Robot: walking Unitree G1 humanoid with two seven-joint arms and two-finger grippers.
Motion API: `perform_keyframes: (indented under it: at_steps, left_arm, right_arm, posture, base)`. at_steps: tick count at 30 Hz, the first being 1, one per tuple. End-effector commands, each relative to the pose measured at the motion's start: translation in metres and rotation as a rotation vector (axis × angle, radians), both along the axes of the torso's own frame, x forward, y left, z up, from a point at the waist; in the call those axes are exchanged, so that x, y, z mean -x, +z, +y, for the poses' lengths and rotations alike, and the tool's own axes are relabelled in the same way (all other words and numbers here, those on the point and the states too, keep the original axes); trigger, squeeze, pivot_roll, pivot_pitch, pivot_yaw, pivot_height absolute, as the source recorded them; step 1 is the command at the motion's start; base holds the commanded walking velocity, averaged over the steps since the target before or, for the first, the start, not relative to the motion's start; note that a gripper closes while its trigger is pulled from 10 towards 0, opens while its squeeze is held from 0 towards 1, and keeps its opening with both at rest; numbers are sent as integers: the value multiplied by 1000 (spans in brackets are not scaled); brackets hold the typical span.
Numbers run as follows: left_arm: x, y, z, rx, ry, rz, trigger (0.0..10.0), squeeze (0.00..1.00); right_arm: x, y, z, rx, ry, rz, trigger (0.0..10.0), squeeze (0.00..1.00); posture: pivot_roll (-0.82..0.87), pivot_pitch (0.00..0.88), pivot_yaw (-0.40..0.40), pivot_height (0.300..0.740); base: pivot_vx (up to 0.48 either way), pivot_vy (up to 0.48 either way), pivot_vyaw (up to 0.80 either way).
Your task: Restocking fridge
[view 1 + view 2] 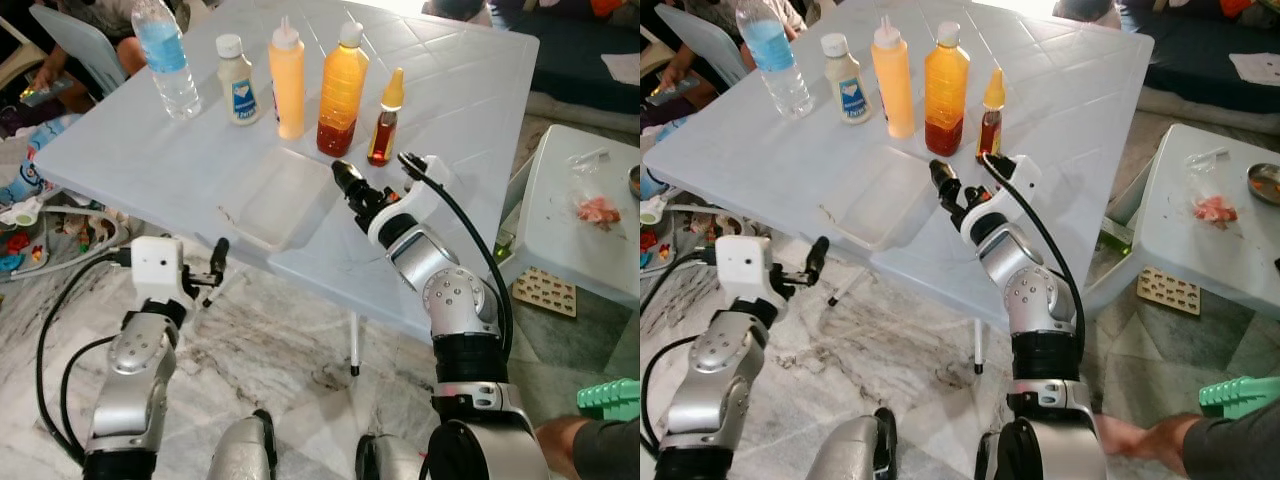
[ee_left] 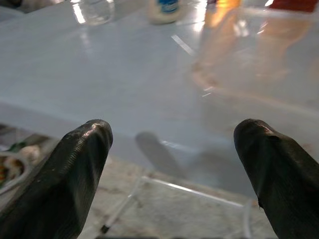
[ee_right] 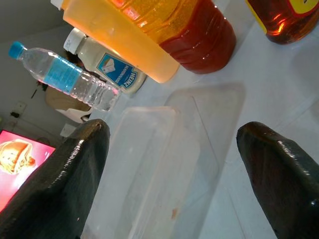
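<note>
Left eye view: white table (image 1: 150, 150) with the whole lineup sitting at the far side — water bottle (image 1: 166, 57), small mayo bottle (image 1: 237, 80), yellow squeeze bottle (image 1: 287, 78), big orange sauce bottle (image 1: 342, 91), little amber bottle (image 1: 386, 120). Clear plastic tray (image 1: 281, 198) lying empty near the front edge. Nothing picked up, nothing loaded, no fridge anywhere around, so basically at the very start by the look of it; every bottle left to grab and carry.

Right gripper (image 1: 345, 180) reaching over the table, just above the tray's far corner and just short of the orange sauce bottle, fingers spread wide, holding nothing. Left gripper (image 1: 218, 260) low, off the front edge of the table, also wide open and empty.

Around: second white table (image 1: 570, 230) to the right with scraps on it, a person's arm (image 1: 585, 440) at lower right, clutter on the floor to the left. Bottles packed tight, so easy to knock a neighbour.
</note>
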State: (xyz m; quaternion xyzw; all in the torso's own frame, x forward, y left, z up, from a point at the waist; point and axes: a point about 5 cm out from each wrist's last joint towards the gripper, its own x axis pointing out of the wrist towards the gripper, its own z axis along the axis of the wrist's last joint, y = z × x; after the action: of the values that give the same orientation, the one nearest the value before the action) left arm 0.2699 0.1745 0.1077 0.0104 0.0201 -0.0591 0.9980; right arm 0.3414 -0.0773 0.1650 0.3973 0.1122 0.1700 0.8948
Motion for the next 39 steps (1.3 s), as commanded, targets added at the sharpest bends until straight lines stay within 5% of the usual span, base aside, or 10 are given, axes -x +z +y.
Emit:
perform_keyframes:
  at_steps: [1, 19, 23, 33, 39]
  left_arm:
    - [0, 4, -3, 2, -20, -5, 10000, 0]
    - [-7, 17, -64, 67, -221, -29, 10000, 0]
    - [-5, 15, -62, 52, -231, -25, 10000, 0]
    - [-1, 7, -27, -19, -192, 21, 10000, 0]
    - [0, 6, -20, -38, -189, 27, 10000, 0]
  right_arm:
    - [2, 12, 24, -48, 54, -15, 10000, 0]
    - [13, -12, -2, 15, -34, 57, 10000, 0]
    - [12, -12, -7, 41, -42, 46, 10000, 0]
    - [-8, -3, -21, 78, 22, 33, 10000, 0]
    - [-12, -4, -13, 59, 65, 46, 10000, 0]
  posture:
    - [72, 152, -6, 740]
    - [61, 138, 2, 740]
    - [61, 138, 4, 740]
    - [78, 141, 3, 740]
    - [81, 143, -1, 740]
  base:
    - [0, 0, 0]
    - [0, 0, 0]
    - [0, 0, 0]
    - [0, 0, 0]
    - [0, 0, 0]
